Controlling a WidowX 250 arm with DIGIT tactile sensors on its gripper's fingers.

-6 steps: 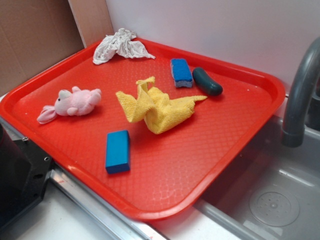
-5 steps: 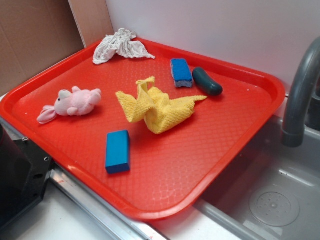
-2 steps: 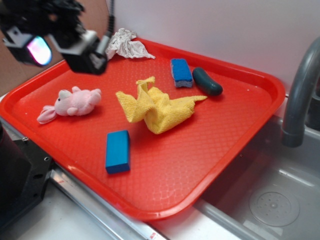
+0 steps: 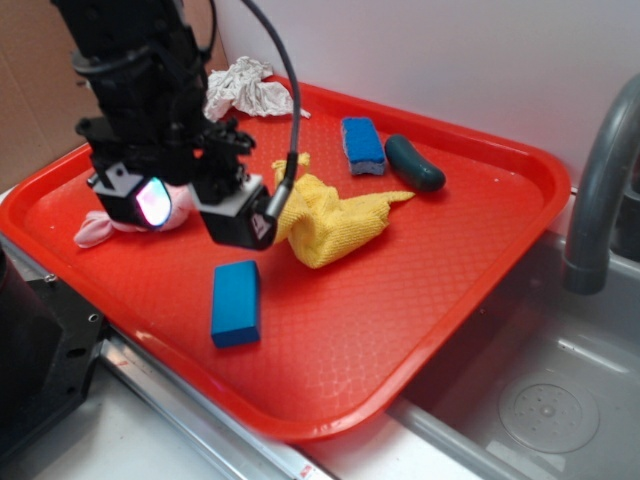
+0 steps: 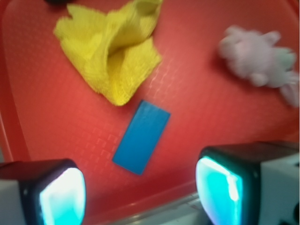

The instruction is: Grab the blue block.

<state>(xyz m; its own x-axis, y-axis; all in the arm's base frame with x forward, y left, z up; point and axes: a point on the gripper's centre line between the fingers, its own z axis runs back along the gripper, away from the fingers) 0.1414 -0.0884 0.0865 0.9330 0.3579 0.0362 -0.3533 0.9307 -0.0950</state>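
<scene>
The blue block [image 4: 236, 302] lies flat on the red tray [image 4: 430, 270] near its front edge; in the wrist view it [image 5: 142, 136] lies tilted, just beyond the gap between my fingers. My gripper [image 4: 195, 208] hangs above the tray, up and left of the block, in front of the pink plush toy [image 4: 100, 228]. Its jaws are wide open and empty, with glowing fingertip pads [image 5: 62, 195]. In the wrist view the gripper [image 5: 140, 192] is above the tray.
A crumpled yellow cloth [image 4: 330, 220] lies just behind the block. A blue sponge [image 4: 362, 145] and a dark green pickle-shaped toy [image 4: 414, 163] sit at the back. A white rag [image 4: 245, 90] is at the back left. A sink [image 4: 550, 400] and faucet [image 4: 600, 190] are to the right.
The arm has come in from the upper left and moved down and right, now hanging in front of the pink plush toy near the block. No object on the tray has moved.
</scene>
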